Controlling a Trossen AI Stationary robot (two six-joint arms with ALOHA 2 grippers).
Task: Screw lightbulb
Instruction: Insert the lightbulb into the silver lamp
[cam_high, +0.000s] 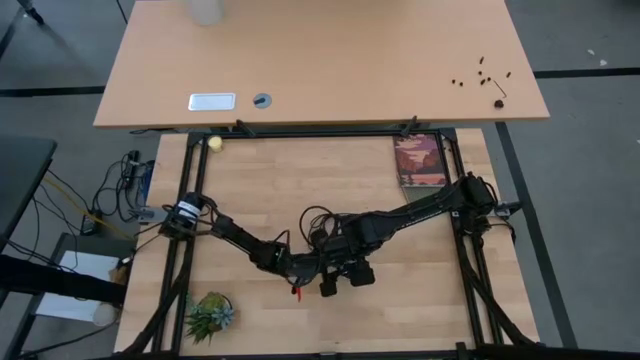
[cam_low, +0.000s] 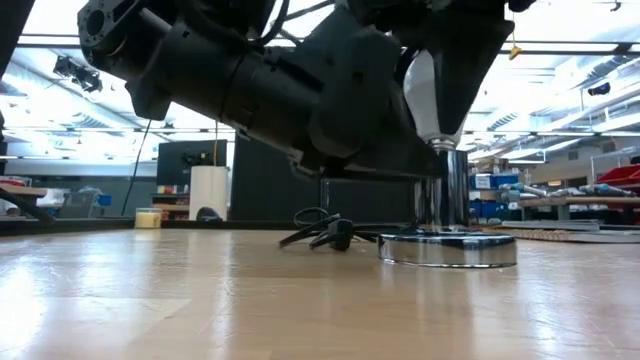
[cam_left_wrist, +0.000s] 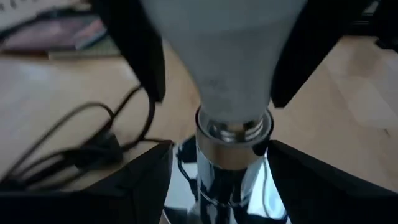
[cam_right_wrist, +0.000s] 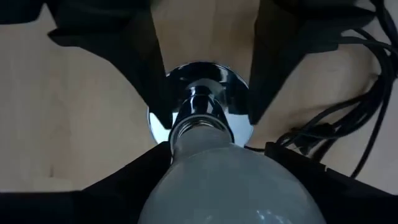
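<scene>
1. Nearest in the low view, the chrome socket base (cam_low: 447, 249) sits flat on the wooden bench (cam_low: 200, 300), its upright chrome stem (cam_low: 441, 190) rising from the middle of the disc.
2. The lightbulb (cam_low: 433, 95) stands upright with its screw base down in the mouth of the stem; the left wrist view shows its neck (cam_left_wrist: 234, 127) entering the chrome collar, with a little thread still visible above it.
3. The right gripper (cam_right_wrist: 205, 155) has its fingers either side of the white glass, pinching the lightbulb (cam_right_wrist: 233, 186) from above.
4. The left gripper (cam_left_wrist: 217, 180) sits lower, its fingers spread on both sides of the stem; whether they press the chrome or only bracket it cannot be told.
5. Step in hand, as I judge it: threading the lightbulb into the socket, partly done. The next move calls for a twist about the stem's axis with the glass kept vertical and the base kept from turning on the bench.
6. Just beyond the socket, the black cord (cam_low: 325, 232) lies in a loose tangle on the bench.
7. Farther off in the high view, a flat box (cam_high: 420, 161) rests by the bench's far right corner, and a small potted plant (cam_high: 210, 314) stands at the near left. I see no container with anything in it.
</scene>
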